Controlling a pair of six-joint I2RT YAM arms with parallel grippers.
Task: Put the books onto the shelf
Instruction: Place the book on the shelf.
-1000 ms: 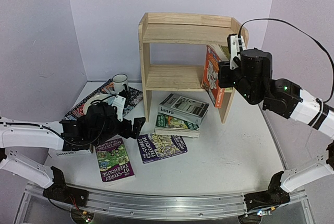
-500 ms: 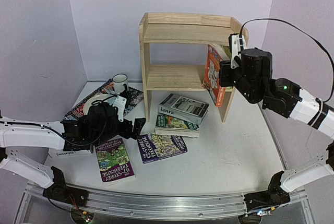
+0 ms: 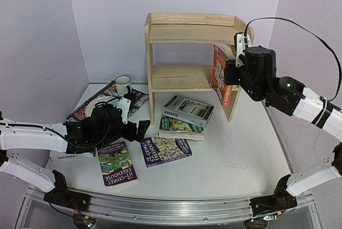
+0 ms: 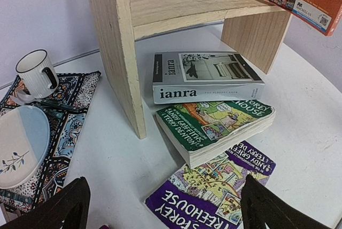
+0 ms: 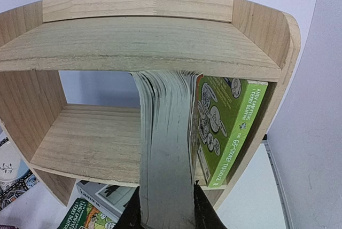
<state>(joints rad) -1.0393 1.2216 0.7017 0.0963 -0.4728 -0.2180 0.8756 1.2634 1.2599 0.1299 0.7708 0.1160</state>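
Though obscured, lime book [image 5: 227,127] seemingly reads "65-Storey".

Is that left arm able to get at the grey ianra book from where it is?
Probably yes: the left gripper is open and facing it, and the ianra book lies topmost on a green book, with nothing covering it.

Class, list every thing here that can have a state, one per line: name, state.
left gripper: open, holding nothing
right gripper: shut on orange book
orange book: held, partly inside the shelf lower tier
light green book: leaning on lower tier against right panel
ianra book: flat, stacked on green book
mug: upright on placemat
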